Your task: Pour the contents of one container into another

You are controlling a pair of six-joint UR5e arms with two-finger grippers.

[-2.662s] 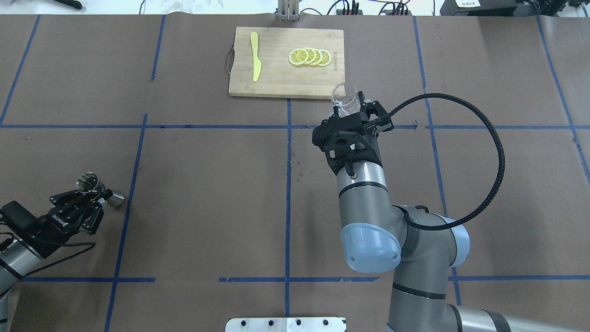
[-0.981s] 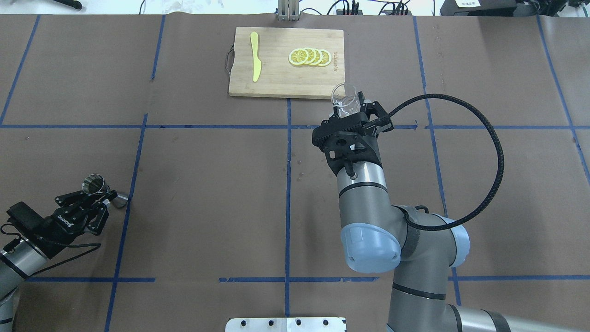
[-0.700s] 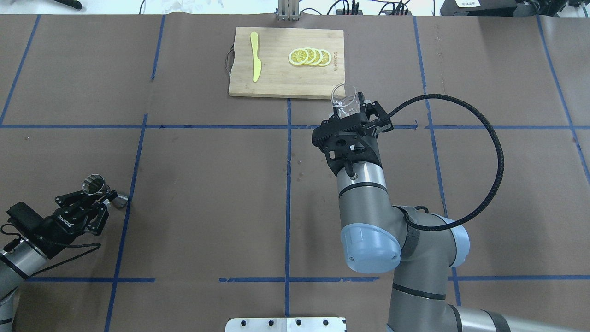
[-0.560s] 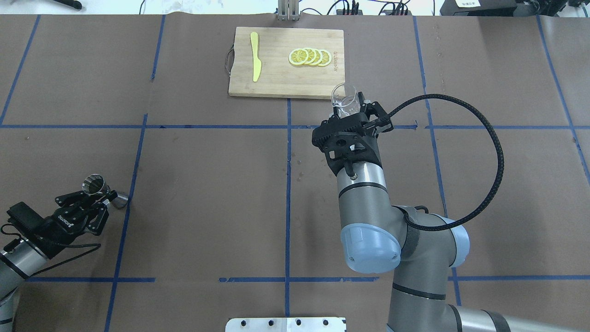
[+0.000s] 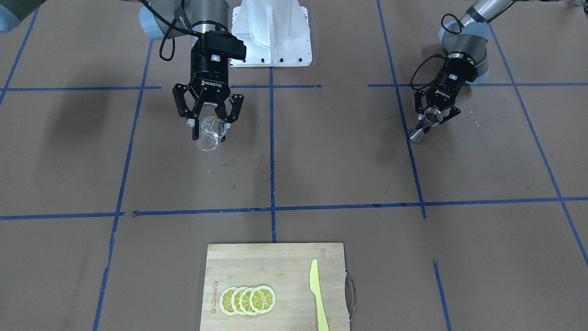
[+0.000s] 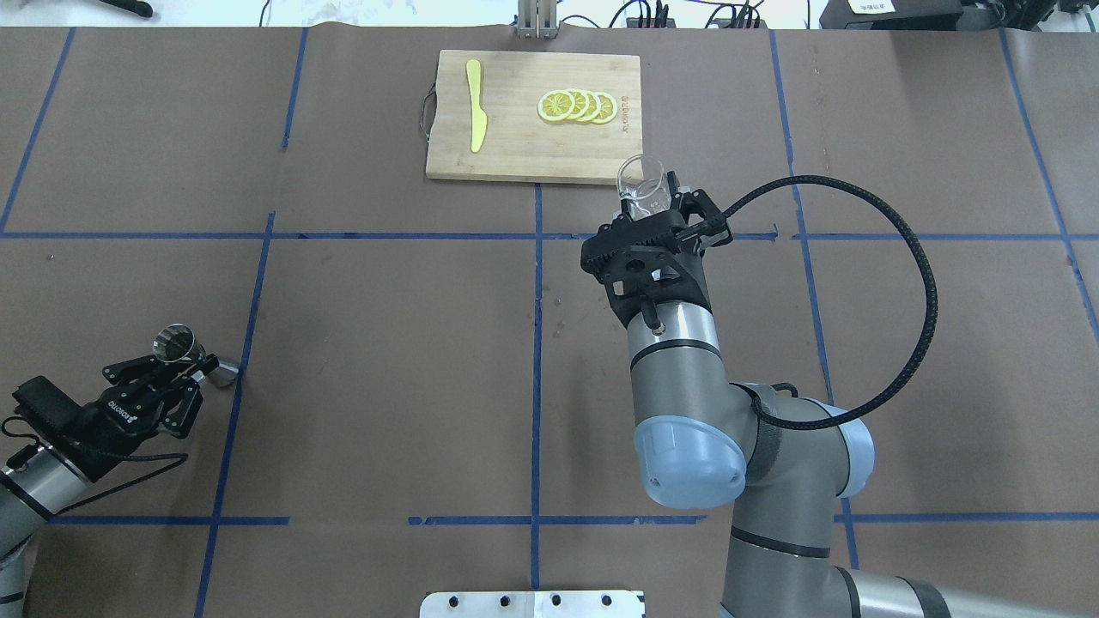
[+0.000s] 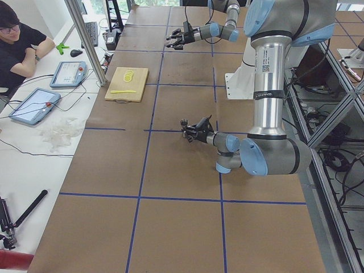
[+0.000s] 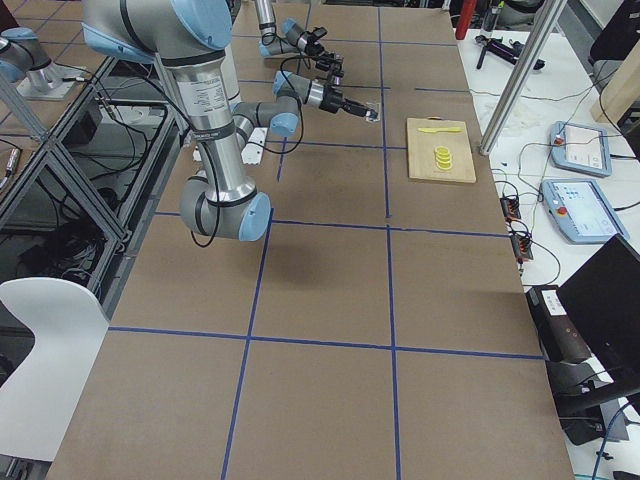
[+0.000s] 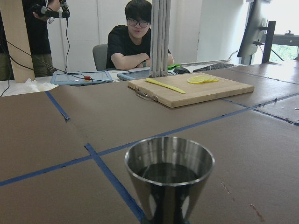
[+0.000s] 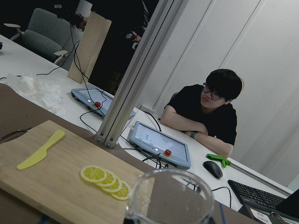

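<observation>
The clear glass cup [image 6: 642, 183] hangs above the table just in front of the cutting board, slightly tilted, with my right gripper [image 6: 659, 209] shut on it. The cup [image 5: 209, 134] shows the same from the front, under the right gripper [image 5: 209, 123]. Its rim [image 10: 171, 195] fills the bottom of the right wrist view. The metal jigger [image 6: 174, 342] is far off at the table's left, low over the surface and leaning. My left gripper [image 6: 184, 364] is shut on its waist. The jigger [image 5: 425, 123] and its open top [image 9: 169, 173] look dark inside.
A wooden cutting board [image 6: 515, 150] at the far middle carries several lemon slices [image 6: 577, 106] and a yellow knife [image 6: 475, 110]. The right arm's black cable [image 6: 923, 283] loops out to the right. A person [image 9: 135, 44] sits beyond the far edge with tablets.
The left gripper with the jigger has shifted a little to the right and lower, then stayed put. The right arm and cup have not moved.
</observation>
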